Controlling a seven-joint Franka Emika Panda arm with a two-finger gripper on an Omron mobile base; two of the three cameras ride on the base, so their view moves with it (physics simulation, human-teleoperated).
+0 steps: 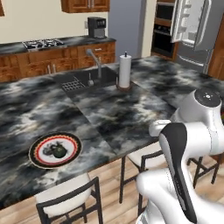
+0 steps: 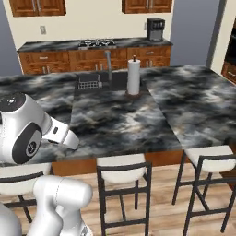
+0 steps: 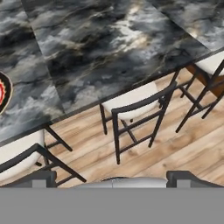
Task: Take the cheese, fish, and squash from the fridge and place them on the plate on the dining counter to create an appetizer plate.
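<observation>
Gripper [image 3: 112,177] jaws spread wide, nothing between them; it hangs over the stools [image 3: 131,109] and wood floor at the near edge of the dining counter [image 3: 109,52].

Plate [image 1: 55,150] sits on the counter's near-left part, close to the edge. A dark roundish lump lies on its white centre: reads as the squash [image 1: 58,150]. Can't tell if anything else is on it; no yellow wedge visible there.

Mid counter: sink [image 1: 83,81] with faucet, paper towel roll [image 1: 125,70] just right of it.

Far right: fridge [image 1: 192,30], door swung open, contents too small to read.

Judgement: the step in hand is a fetch run for the cheese or the fish. Tuck the arm before driving, round the counter corner clear of the stools, square up to the open door, keep the jaws wide for the approach.
</observation>
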